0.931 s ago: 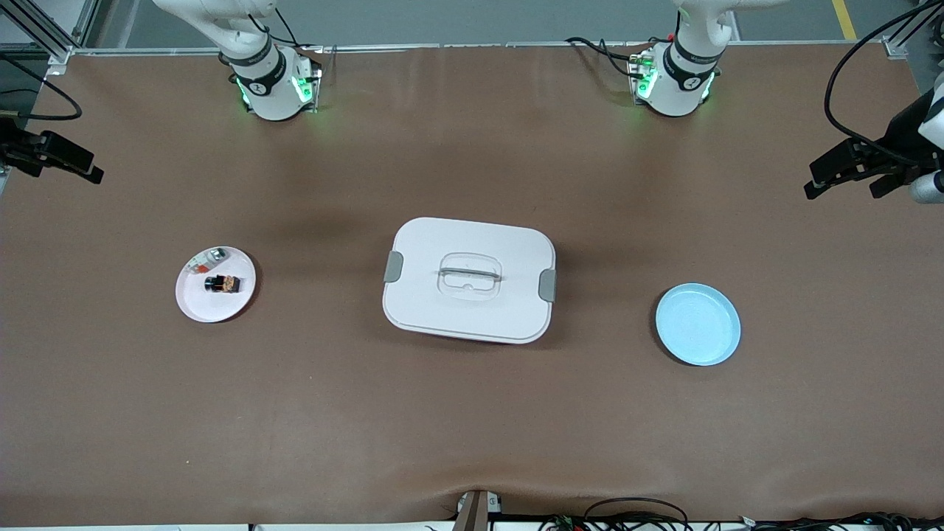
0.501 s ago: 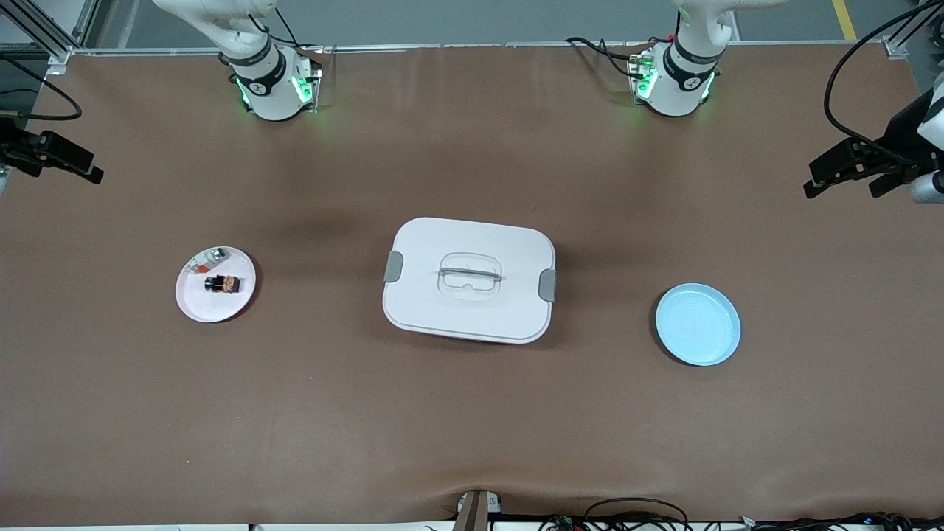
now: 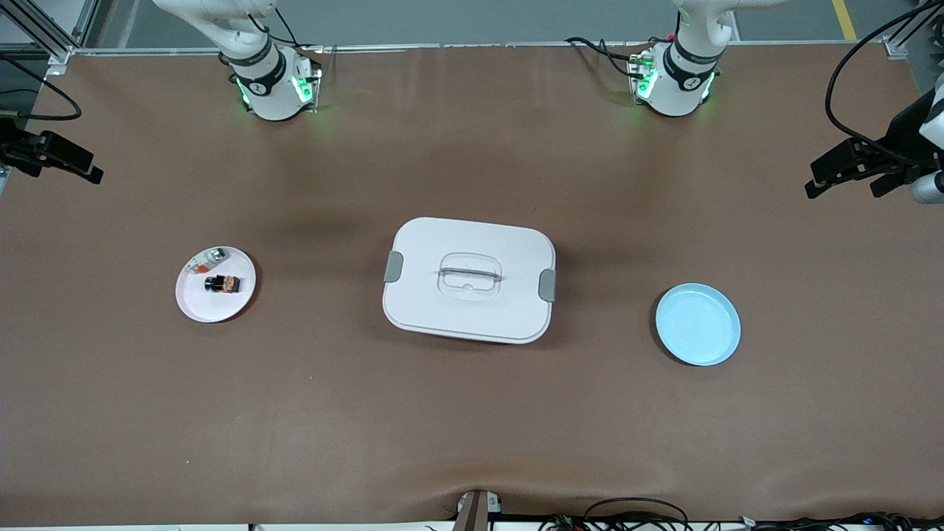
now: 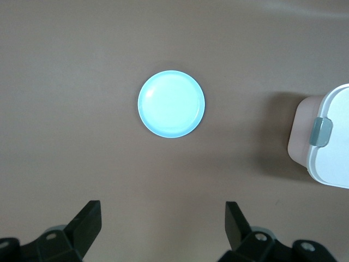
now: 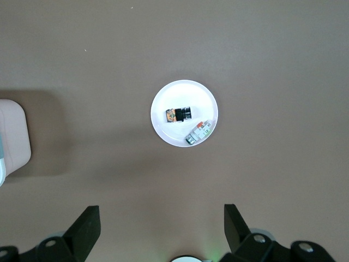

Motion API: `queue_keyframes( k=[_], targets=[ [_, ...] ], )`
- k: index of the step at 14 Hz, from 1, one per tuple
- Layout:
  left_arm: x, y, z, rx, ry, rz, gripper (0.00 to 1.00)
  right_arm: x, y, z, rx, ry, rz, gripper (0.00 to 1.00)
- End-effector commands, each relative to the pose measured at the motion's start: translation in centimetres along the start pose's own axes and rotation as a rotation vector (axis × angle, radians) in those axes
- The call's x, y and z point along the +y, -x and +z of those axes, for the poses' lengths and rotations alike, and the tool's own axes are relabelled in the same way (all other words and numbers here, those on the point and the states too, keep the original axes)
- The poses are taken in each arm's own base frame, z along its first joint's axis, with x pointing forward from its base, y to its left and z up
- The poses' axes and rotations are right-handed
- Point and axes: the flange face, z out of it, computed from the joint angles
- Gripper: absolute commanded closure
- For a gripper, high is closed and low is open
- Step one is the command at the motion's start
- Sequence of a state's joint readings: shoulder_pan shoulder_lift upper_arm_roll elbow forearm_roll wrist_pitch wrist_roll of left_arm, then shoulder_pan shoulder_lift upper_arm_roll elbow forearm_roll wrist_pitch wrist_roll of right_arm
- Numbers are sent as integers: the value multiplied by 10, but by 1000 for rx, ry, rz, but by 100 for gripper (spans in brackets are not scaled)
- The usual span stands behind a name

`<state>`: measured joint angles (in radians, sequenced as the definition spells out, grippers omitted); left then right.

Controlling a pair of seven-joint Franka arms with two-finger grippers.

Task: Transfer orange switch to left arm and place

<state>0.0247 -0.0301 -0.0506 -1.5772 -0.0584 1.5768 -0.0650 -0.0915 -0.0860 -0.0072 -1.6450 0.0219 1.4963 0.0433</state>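
Note:
The orange switch [image 3: 223, 282] [image 5: 179, 114] lies on a small white plate [image 3: 193, 306] [image 5: 180, 93] toward the right arm's end of the table. The white lidded box [image 3: 442, 310] [image 4: 334, 147] [image 5: 12, 136] stands mid-table. My right gripper [image 5: 162, 209] hangs open and empty high over the table, between its base and the white plate. My left gripper [image 4: 162, 206] is also open and empty, high over bare table by the blue plate [image 3: 698, 324] [image 4: 171, 103]. Both grippers show in the front view.
A small clear and silver item [image 3: 206, 259] [image 5: 198, 132] shares the white plate with the switch. The arm bases [image 3: 273, 85] [image 3: 675, 81] stand at the table's edge farthest from the front camera. My black grippers jut in at both table ends.

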Motion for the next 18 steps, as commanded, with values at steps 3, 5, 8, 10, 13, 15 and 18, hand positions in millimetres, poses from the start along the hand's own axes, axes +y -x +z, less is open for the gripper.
queue_keyframes(
  k=[3,5,8,10,13,15,18],
  targets=[
    [-3,0,-3,-6,-19,15,0,1,0,-5,8,6,-13,0],
    [-3,0,-3,-6,-19,13,0,5,-1,-3,2,5,4,0],
    [-3,0,-4,-4,-17,14,0,-1,-15,20,-53,17,-16,0],
    [-2,1,-4,-4,-19,14,0,-3,-43,69,-142,15,-19,0],
    [-2,1,-4,-4,-17,14,0,-3,-52,81,-166,5,-18,0],
    [-2,1,-4,-4,-19,14,0,-4,-52,80,-166,6,-12,0],
    [-1,1,-4,-4,-16,15,0,-3,-52,80,-167,10,-13,0]
  ],
)
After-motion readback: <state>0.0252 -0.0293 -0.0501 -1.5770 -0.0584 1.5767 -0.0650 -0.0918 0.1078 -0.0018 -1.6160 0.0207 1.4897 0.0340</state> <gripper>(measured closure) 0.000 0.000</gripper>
